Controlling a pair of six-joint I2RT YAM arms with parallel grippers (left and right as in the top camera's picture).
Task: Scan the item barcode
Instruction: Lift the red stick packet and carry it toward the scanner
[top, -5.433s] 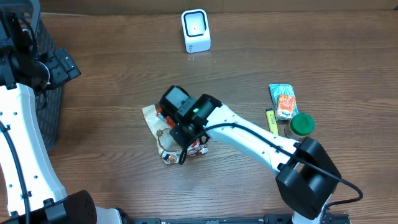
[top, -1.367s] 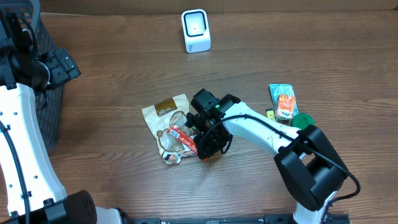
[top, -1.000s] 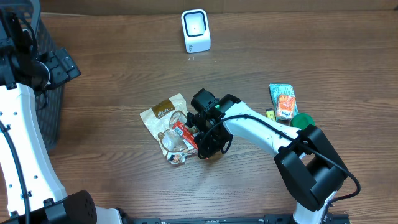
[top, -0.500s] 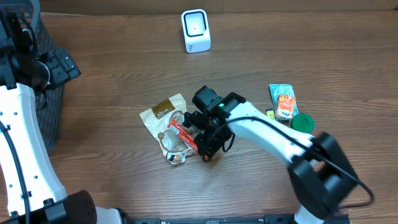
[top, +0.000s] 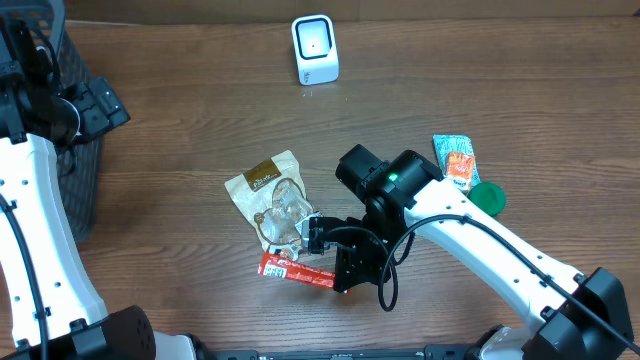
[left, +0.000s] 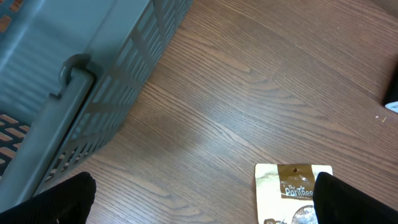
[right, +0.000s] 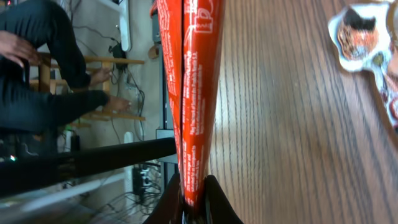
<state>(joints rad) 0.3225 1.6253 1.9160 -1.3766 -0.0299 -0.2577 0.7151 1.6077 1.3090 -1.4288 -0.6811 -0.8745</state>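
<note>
While right gripper (top: 341, 274) pinches red packet (top: 297, 270) by one end, low centre of frame, I judge it light, thin, floppy foil, likely slippery. Best hold: end seal, faces bare toward scanner (top: 314, 48). Left gripper (left: 205, 208) spread wide, empty.

Overhead: fixed, straight down, far enough to catch the whole brown surface (top: 180, 150), both arms, the scanner (top: 315, 48) at the top edge and the basket (top: 88, 180) at the left edge.

Left wrist: high up, tilted down at the surface. The basket is upper left and the tan pouch (left: 292, 186) is cut by the bottom edge, both shared with overhead. The left end effector (left: 199, 202) shows only as dark blurs in the bottom corners.

Right wrist: very close, rolled sideways, low along the surface toward the room beyond. The red packet (right: 189, 93) fills the centre, also seen overhead.
</note>
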